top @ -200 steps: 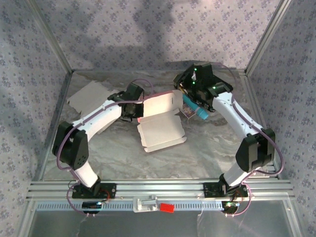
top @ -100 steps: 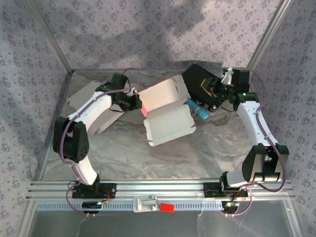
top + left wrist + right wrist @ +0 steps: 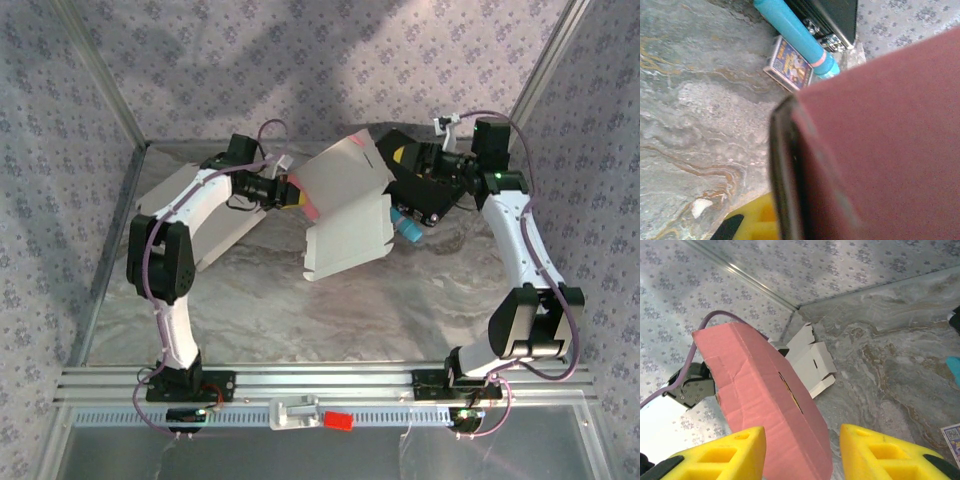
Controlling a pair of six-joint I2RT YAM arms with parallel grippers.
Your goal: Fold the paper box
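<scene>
table: far centre hosts work | paper box: held up tilted btw arms; white inside faces overhead cam; looks partly folded, lid panel open, flaps untucked; closing remains | left gripper: clamped on box edge | right gripper: fingers apart, short of pink panel, no grip

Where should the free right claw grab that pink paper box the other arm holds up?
Probably the folded pink wall at the end of the paper box opposite the left gripper's pinch. That wall stands up as a narrow slab, so the right gripper should come at it edge-on and close across its two broad faces. Its open jaws are still short of that wall now.
</scene>
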